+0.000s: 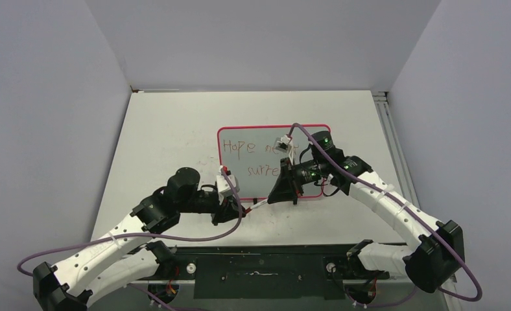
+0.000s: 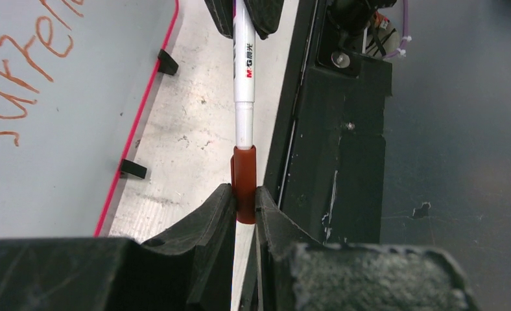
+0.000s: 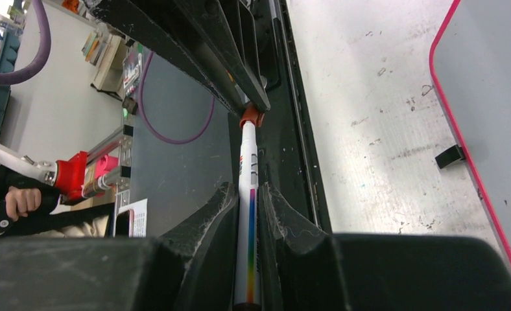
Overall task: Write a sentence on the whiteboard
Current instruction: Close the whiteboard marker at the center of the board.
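Observation:
The whiteboard (image 1: 273, 135), white with a pink-red frame, lies flat mid-table. On it the sentence (image 1: 243, 148) reads "Hope" with a partly hidden word above "surre". My right arm covers the rest. A white marker (image 1: 259, 203) spans the gap between both grippers, just in front of the board's near edge. My left gripper (image 2: 243, 191) is shut on the marker's red-brown cap (image 2: 244, 175), which sits over the marker's end. My right gripper (image 3: 248, 191) is shut on the marker's barrel (image 3: 248, 220). The two grippers face each other (image 1: 237, 206) (image 1: 281, 193).
A black base rail (image 1: 259, 275) runs along the table's near edge under the marker. Grey walls enclose the table on three sides. Purple cables (image 1: 194, 238) loop from both arms. The board's black feet (image 2: 133, 168) stick out at its near edge.

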Motion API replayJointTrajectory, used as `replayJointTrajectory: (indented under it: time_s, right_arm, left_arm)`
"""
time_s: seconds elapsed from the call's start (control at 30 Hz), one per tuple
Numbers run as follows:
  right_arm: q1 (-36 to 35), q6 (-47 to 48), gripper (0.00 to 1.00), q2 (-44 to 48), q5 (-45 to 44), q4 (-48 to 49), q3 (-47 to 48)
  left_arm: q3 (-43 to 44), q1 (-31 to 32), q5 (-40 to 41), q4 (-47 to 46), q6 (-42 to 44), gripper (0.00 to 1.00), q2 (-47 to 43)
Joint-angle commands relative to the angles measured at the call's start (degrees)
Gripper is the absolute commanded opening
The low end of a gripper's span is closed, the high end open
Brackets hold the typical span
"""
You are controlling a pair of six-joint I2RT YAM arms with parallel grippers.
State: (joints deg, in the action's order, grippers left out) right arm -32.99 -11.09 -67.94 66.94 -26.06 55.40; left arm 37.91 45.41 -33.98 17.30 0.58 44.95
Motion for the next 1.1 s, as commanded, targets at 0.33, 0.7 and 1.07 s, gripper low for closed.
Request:
replayJointTrajectory:
  time_s: [0.33,0.7,1.07]
  right_arm:
    - [-6.92,3.96,0.05,-4.37,-0.92,-1.0,3.82]
    - [-9.73,-2.62,0.05,-3.38,-3.46,7.8,0.21]
    - [-13.67,-4.01,0.05,-4.81,-3.66,9.18,-0.37]
  left_arm:
    - [4.74,4.6,2.45,-0.41,2.57,0.0,0.6]
    - [2.25,5.22,4.59,-7.48,-3.47,0.0,-1.35]
    - [2.12,5.71,3.6,-11.64,-4.66,0.0,-1.33]
